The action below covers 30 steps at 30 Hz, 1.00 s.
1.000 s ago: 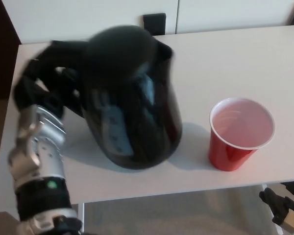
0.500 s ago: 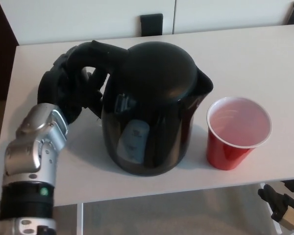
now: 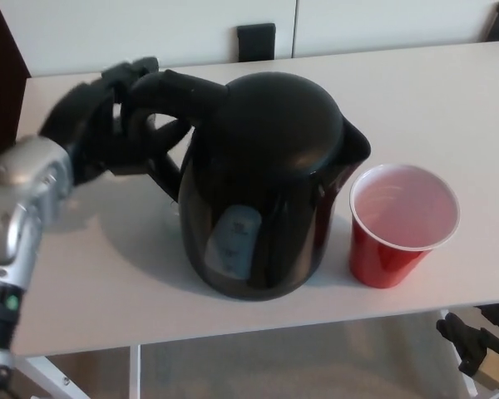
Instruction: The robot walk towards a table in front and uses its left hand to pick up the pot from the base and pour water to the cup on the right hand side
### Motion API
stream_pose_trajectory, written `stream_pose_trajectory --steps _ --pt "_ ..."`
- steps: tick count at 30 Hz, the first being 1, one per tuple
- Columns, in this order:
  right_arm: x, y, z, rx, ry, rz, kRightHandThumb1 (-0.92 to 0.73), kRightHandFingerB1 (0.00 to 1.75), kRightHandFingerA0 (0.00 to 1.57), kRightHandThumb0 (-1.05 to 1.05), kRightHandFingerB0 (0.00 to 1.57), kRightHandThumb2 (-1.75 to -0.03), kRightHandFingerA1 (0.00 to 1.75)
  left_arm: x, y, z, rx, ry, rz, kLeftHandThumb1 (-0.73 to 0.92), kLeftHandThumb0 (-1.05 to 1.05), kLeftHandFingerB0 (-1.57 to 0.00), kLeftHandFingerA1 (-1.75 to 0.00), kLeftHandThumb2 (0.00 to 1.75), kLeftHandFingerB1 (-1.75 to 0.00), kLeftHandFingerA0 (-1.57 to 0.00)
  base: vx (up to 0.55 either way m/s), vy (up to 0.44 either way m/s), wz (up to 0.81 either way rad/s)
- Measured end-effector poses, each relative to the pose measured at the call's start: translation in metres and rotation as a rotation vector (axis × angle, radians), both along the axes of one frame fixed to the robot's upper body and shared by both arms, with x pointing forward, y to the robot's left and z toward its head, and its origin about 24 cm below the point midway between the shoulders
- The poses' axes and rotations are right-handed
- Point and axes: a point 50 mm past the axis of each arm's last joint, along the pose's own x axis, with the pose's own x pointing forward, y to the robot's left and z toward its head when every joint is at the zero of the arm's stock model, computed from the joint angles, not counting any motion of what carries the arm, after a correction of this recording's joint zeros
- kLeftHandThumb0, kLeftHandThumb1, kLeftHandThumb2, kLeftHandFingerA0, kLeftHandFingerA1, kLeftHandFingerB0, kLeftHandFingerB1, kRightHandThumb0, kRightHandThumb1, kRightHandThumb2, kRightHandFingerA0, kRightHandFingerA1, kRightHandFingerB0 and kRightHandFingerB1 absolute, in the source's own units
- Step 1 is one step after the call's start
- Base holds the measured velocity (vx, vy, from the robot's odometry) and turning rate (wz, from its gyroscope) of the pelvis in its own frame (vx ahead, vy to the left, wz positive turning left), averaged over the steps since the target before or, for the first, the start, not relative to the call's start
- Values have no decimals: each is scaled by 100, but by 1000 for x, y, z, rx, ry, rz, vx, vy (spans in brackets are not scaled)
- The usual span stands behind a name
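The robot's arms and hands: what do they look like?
The left hand is black, with thick, chunky fingers. Behind it the left forearm is a silver-grey metal casing with rounded segments, then a black band bearing a small green dot near the picture's edge. The right hand shows only at the bottom corner: black fingers and a tan block at the wrist. No loose cables show.

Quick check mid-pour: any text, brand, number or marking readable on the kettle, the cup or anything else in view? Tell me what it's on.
No readable text in the head view.
Kettle: a pale window or reflection low on its front, no legible marks or numbers.
Red cup: plain, no print visible.
Left hand and its silver forearm: no label readable.
Table: bare of signs.
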Motion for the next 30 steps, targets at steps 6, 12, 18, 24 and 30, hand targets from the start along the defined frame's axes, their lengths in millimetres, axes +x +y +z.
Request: stream_pose_trajectory --steps 6,12,18,24,30 --pt "0 0 0 1 3 0 -59 45 29 -61 16 -84 53 8 12 38 97 -53 -77 40 -65 0 0 68 0 0 0 0 0" --pt "1 0 0 1 3 1 -57 45 29 -61 17 -81 52 11 23 68 165 -76 -136 40 -69 0 0 69 0 0 0 0 0" --pt "1 0 0 2 5 2 -57 45 29 -58 18 -80 52 11 36 83 209 -50 -180 39 -71 0 0 71 0 0 0 0 0" --pt "2 -1 1 -2 9 4 -57 45 29 -58 17 -79 51 8 55 89 234 11 -205 41 -75 0 0 76 0 0 0 0 0" --pt "4 -2 2 -7 14 13 -70 36 33 -56 20 -60 44 -10 87 92 213 11 -193 40 -72 0 0 75 0 0 0 0 0"
